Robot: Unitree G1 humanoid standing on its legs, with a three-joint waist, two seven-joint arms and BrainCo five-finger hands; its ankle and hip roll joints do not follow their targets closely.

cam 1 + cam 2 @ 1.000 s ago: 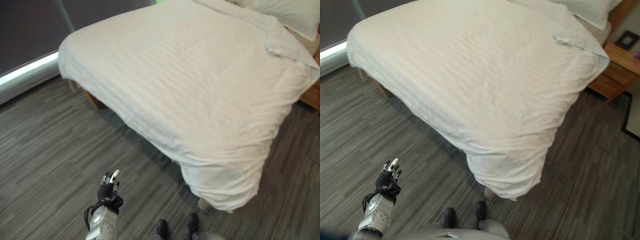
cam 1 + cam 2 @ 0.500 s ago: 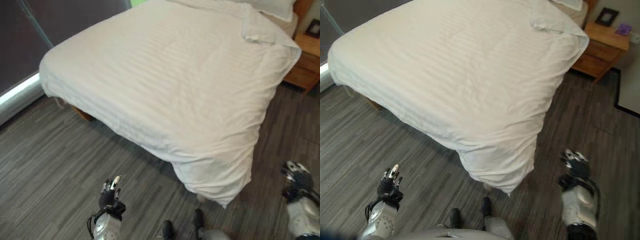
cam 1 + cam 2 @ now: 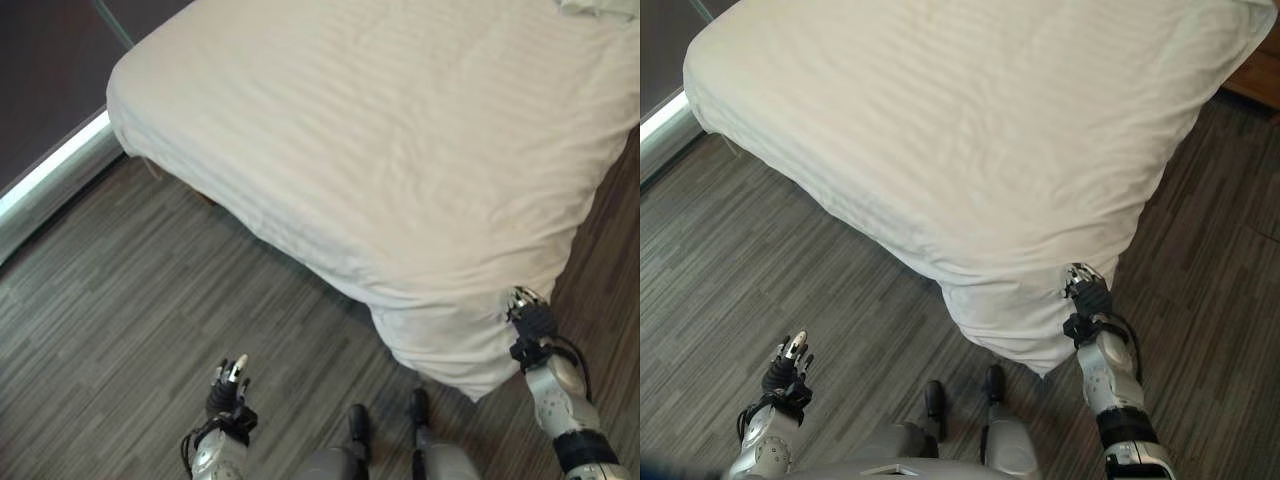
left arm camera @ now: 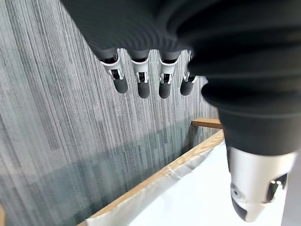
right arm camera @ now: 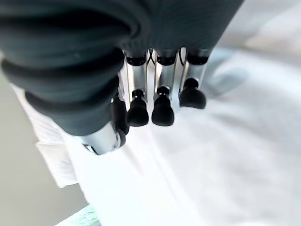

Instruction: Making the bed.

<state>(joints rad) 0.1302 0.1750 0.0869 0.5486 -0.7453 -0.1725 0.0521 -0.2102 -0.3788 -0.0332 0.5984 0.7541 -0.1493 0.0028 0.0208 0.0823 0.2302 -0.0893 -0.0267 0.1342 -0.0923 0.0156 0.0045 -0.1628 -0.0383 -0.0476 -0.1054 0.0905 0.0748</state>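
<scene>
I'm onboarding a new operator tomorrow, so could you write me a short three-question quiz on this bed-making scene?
1. True or false: the robot's left hand is touching the white striped duvet.
2. Multiple choice: where is the right hand? A) above the middle of the bed; B) at the duvet's hanging corner nearest the robot; C) down by the grey wood-pattern floor, far from the bed.
3. Fill in the missing word: in its own wrist view, the right hand's fingers grip white ____.

Key
1. False: it hovers over the floor, well apart from the duvet.
2. B.
3. Fabric; they grip the duvet.
</scene>
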